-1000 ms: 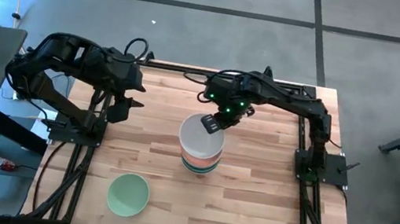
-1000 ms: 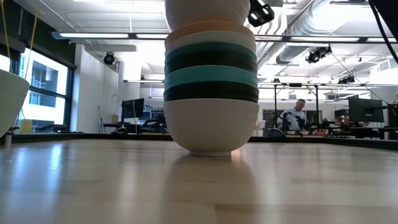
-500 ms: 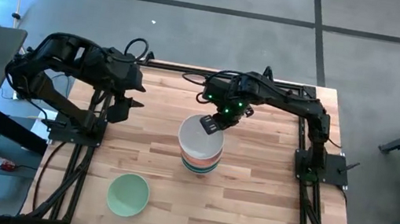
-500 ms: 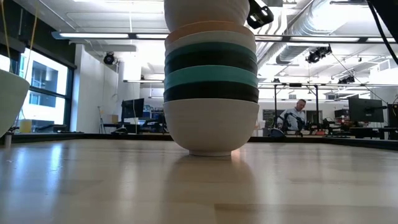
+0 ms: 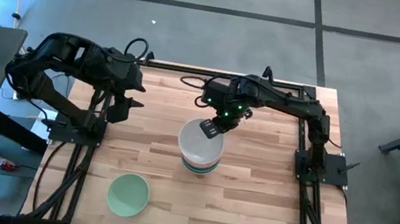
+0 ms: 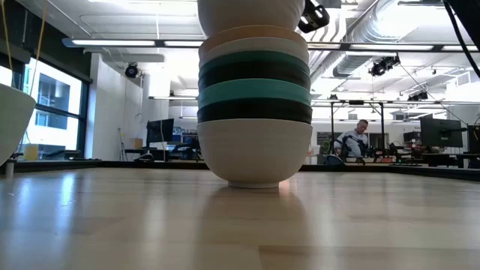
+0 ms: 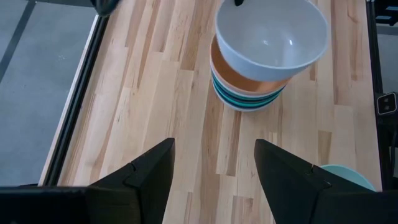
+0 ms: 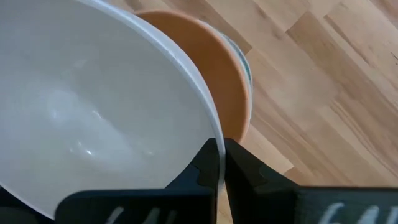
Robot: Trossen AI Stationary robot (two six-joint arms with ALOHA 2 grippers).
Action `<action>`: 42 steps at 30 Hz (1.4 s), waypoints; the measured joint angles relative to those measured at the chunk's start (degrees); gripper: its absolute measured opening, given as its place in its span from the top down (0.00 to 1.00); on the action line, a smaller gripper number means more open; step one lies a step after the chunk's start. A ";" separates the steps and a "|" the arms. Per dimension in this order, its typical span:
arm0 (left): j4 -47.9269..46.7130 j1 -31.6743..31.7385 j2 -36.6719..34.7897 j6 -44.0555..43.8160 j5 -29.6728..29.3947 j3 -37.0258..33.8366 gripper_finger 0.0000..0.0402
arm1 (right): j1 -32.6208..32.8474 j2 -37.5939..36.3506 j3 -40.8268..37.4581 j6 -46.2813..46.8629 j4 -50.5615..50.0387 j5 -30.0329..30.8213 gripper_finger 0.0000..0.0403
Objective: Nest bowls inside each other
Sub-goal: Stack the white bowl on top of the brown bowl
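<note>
A stack of several nested bowls stands on its white bottom bowl at the table's middle, with a peach bowl on top. My right gripper is shut on a white bowl, holding it just over the peach bowl. A mint green bowl stands alone near the table's front edge. My left gripper hangs open over the far left of the table, holding nothing. My right gripper pinches the white bowl's rim on its far right side, one finger inside the bowl and one outside. The fingers come steeply from above. The bowl hangs a little tilted over the peach bowl; whether it touches it I cannot tell.
Bare wood lies around the stack on all sides. The black frame rails run along the table's left and right edges. In the low view a person sits far behind the table.
</note>
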 joint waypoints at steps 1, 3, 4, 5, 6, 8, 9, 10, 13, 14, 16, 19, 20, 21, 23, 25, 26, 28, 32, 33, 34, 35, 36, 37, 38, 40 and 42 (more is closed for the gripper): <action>0.00 0.00 0.00 0.00 -0.01 0.00 0.47 | 0.18 0.00 0.00 -0.30 0.02 -0.05 1.00; 0.00 0.01 0.00 -0.02 0.00 0.00 0.47 | 0.52 0.00 0.00 -0.48 0.01 -0.20 1.00; 0.00 0.01 0.00 -0.02 0.00 0.00 0.47 | 0.58 0.00 0.00 -0.77 -0.01 -0.20 1.00; 0.00 0.01 0.00 -0.02 0.00 0.00 0.47 | 0.59 0.00 0.00 -0.85 -0.02 -0.24 1.00; 0.00 -0.01 0.00 -0.02 0.00 0.00 0.47 | 0.55 0.00 0.00 -0.87 0.02 -0.20 1.00; 0.00 0.01 0.00 -0.19 0.00 0.00 0.47 | 0.57 0.00 0.00 -1.35 0.00 0.02 1.00; 0.00 -0.01 0.00 -0.37 0.00 0.00 0.47 | 0.59 0.00 0.00 -1.63 0.02 0.42 1.00; 0.00 0.01 0.00 -0.45 0.02 0.00 0.47 | 0.65 0.00 0.00 -2.03 0.01 1.11 1.00; 0.00 -0.01 0.00 -0.46 0.02 0.00 0.47 | 0.46 0.00 0.00 -2.75 0.00 2.71 1.00; 0.00 0.01 0.00 -0.46 0.02 0.00 0.47 | 0.21 0.00 0.00 -3.02 0.00 2.63 1.00; 0.00 0.01 0.00 -0.46 0.04 0.00 0.47 | -0.01 -0.02 0.00 -3.63 0.02 2.64 1.00; 0.00 0.01 0.02 -0.46 0.08 0.00 0.47 | -0.01 -0.02 0.00 -5.01 0.00 2.66 1.00; 0.01 -0.01 0.02 -0.46 0.09 0.00 0.47 | 0.03 -0.02 0.00 -5.39 0.00 2.51 1.00; 0.00 0.01 0.02 -0.46 0.09 0.00 0.47 | 0.07 -0.02 0.00 -5.46 0.02 2.49 1.00; 0.21 0.00 0.02 -0.46 0.09 0.00 0.47 | 0.07 -0.02 0.00 -5.79 0.01 2.27 1.00; 0.37 -0.01 0.02 -0.50 0.11 0.00 0.47 | 0.03 -0.02 0.00 -5.86 0.00 2.38 1.00; 0.37 0.00 0.02 -0.57 0.11 0.00 0.47 | -0.01 -0.02 0.00 -5.88 0.00 2.38 1.00; 0.37 0.01 0.02 -0.92 0.11 0.00 0.47 | -0.02 -0.02 0.00 -5.88 -0.01 2.77 1.00; 0.37 0.01 0.02 -1.10 0.20 0.00 0.47 | -0.05 -0.16 -0.77 -6.29 0.24 3.95 1.00; 0.37 -0.09 0.02 -1.39 0.22 0.00 0.47 | -0.16 -0.27 -1.77 -6.21 0.17 3.79 1.00; 0.37 -0.33 0.02 -1.52 0.22 0.00 0.47 | -0.25 -0.41 -3.14 -6.18 0.02 3.24 1.00; 0.37 -0.56 0.02 -1.55 0.22 0.00 0.47 | -0.28 -0.46 -4.66 -6.21 0.02 2.94 1.00; 0.37 -0.82 0.02 -1.55 0.17 0.00 0.47 | -0.28 -0.48 -6.08 -6.16 0.14 2.66 1.00; 0.37 -1.08 0.02 -1.55 0.16 0.00 0.47 | -0.19 -0.56 -7.25 -6.09 0.14 2.69 1.00; 0.37 -1.32 0.02 -1.55 0.16 0.00 0.47 | -0.06 -0.71 -8.23 -5.94 0.09 2.98 1.00; 0.37 -1.73 0.02 -1.55 0.15 0.00 0.47 | 0.05 -0.98 -9.27 -5.95 -0.11 3.15 1.00; 0.37 -1.82 0.02 -1.55 0.13 0.00 0.47 | 0.12 -1.21 -9.57 -6.12 0.05 3.12 1.00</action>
